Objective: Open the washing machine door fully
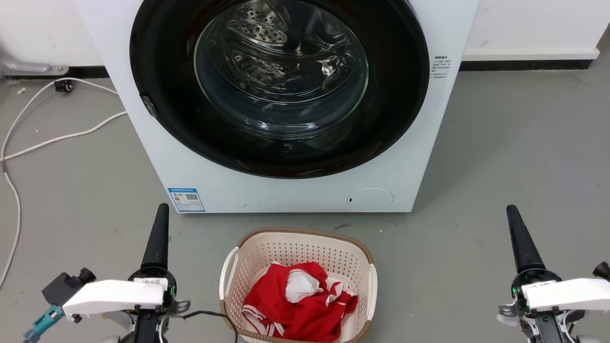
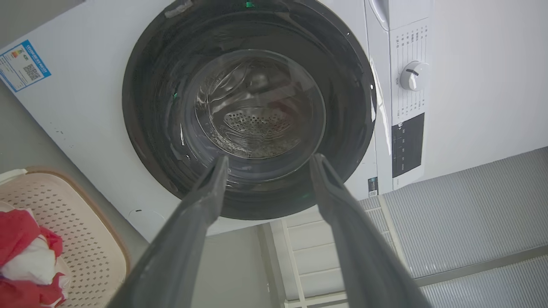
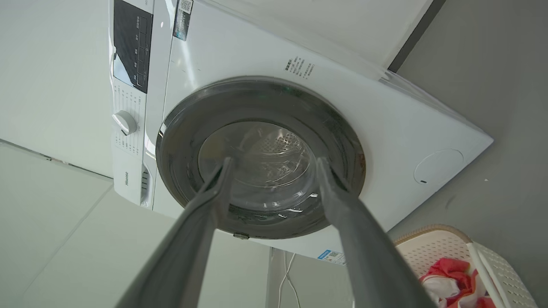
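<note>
The white washing machine (image 1: pixel 429 157) stands on grey floor (image 1: pixel 514 157) with its back to the wall; bare floor lies open to its right, while white cables (image 1: pixel 57 138) trail across the floor to its left. A pale laundry basket (image 1: pixel 228 271) with red and white clothes (image 1: pixel 295 305) sits just before the machine's lower edge, between the two arms; a strip of floor separates basket and machine.

The washing machine door (image 1: pixel 281 81) lies shut, flush against the machine's front, its glass bowl facing the robot; being round, it has no longer side. A small grey tab (image 1: pixel 148 105) sits on its black rim at the left side in the head view; a small round white cover (image 1: pixel 370 199) lies below the door to the right.

The left gripper (image 1: pixel 162 212) and the right gripper (image 1: pixel 512 212) hang low on either side of the basket, well apart from the door, tips aimed at the machine. In each wrist view the fingers (image 2: pixel 216 184) (image 3: pixel 332 184) spread wide; they hold nothing and touch nothing.
</note>
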Available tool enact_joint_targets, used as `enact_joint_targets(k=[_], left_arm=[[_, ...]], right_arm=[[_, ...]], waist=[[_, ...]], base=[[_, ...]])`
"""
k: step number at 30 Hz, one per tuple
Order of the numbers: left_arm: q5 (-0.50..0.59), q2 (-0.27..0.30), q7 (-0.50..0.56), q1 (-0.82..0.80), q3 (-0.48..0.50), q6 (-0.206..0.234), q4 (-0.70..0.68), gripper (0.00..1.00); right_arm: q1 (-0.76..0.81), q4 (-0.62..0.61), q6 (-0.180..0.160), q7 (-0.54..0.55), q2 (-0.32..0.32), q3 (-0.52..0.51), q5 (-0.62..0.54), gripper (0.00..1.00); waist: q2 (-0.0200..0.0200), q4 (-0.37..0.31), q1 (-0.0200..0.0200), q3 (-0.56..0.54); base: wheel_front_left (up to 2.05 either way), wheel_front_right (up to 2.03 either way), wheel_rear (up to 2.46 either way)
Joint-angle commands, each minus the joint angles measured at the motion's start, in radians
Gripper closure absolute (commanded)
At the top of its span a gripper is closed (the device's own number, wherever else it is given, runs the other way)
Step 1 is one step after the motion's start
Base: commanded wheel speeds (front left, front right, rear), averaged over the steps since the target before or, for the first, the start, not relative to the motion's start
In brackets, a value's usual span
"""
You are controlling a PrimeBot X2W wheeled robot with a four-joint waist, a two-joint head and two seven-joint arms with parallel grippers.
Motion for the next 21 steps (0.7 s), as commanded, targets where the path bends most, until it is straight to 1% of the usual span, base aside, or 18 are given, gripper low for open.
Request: enact_joint_targets(k=[1,2,3,5,15,21], left_arm=[[0.040,0.003,-0.009,-0.022,0.000,-0.002,-0.033,0.00],[0.091,0.003,-0.017,-0.020,-0.002,-0.002,-0.048,0.00],[0.091,0.003,-0.017,-0.020,-0.002,-0.002,-0.048,0.00],[0.135,0.003,-0.024,-0.018,-0.003,-0.002,-0.060,0.00],[0.400,0.003,-0.060,-0.004,-0.020,-0.002,-0.105,0.00],[0.534,0.003,-0.079,0.011,-0.036,0.005,-0.122,0.00]], right_arm=[[-0.009,-0.030,0.000,-0.010,-0.001,0.003,-0.047,0.00],[-0.006,-0.043,0.000,-0.017,-0.001,0.006,-0.094,0.00],[-0.006,-0.043,0.000,-0.017,-0.001,0.006,-0.094,0.00],[-0.002,-0.054,0.000,-0.025,0.000,0.010,-0.141,0.00],[0.012,-0.094,0.000,-0.059,0.001,0.042,-0.366,0.00],[0.023,-0.098,0.000,-0.078,0.001,0.051,-0.488,0.00]], waist=[[0.0000,0.000,0.0000,0.000],[0.0000,0.000,0.0000,0.000],[0.0000,0.000,0.0000,0.000],[0.0000,0.000,0.0000,0.000],[0.0000,0.000,0.0000,0.002],[0.0000,-0.001,0.0000,0.001]], base=[[0.00,0.00,0.00],[0.00,0.00,0.00],[0.00,0.00,0.00],[0.00,0.00,0.00],[0.00,0.00,0.00],[0.00,0.00,0.00]])
